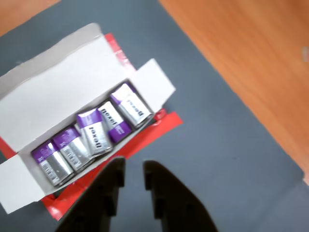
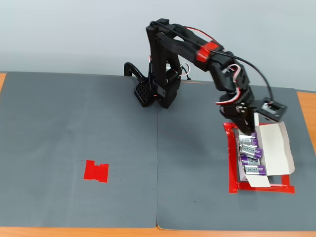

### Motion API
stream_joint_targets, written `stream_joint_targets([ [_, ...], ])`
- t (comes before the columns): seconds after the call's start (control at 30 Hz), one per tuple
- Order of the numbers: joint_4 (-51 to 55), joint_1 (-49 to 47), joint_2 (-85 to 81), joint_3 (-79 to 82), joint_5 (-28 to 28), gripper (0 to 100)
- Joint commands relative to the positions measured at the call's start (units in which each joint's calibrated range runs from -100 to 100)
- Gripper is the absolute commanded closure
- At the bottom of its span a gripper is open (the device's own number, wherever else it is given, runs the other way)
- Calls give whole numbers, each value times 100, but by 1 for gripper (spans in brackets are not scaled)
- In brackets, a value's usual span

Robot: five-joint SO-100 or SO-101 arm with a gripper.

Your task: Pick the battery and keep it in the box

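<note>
The end effector (image 1: 133, 169) hangs above the box (image 1: 58, 82) with its two dark fingers parted and nothing between them in the wrist view; it is released. The box is a white cardboard carton, long flap folded back, resting on a red tape patch (image 2: 231, 163) near the right edge of the surface (image 2: 74, 123) in the fixed view. Five batteries lie side by side inside it; the battery nearest the small end flap (image 1: 131, 105) sits level with its neighbours — silver body, purple band, dark lettering. No battery is visible loose on the grey mat (image 1: 227, 145); a second red tape mark (image 2: 96, 171) toward the left front of the surface is bare. Judged from this layout, the placement step is complete — the cell is in the box and let go; what remains is withdrawal of the arm (image 2: 197, 47) clear of the carton.
</note>
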Motion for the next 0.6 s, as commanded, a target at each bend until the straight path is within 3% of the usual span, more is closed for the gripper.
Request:
stream_joint_targets([
  [0.0, 39, 618, -711, -299, -19, 96],
  [0.37, 777, 2266, -1728, -272, -19, 96],
  [0.57, 708, 2833, -2440, 551, -19, 96],
])
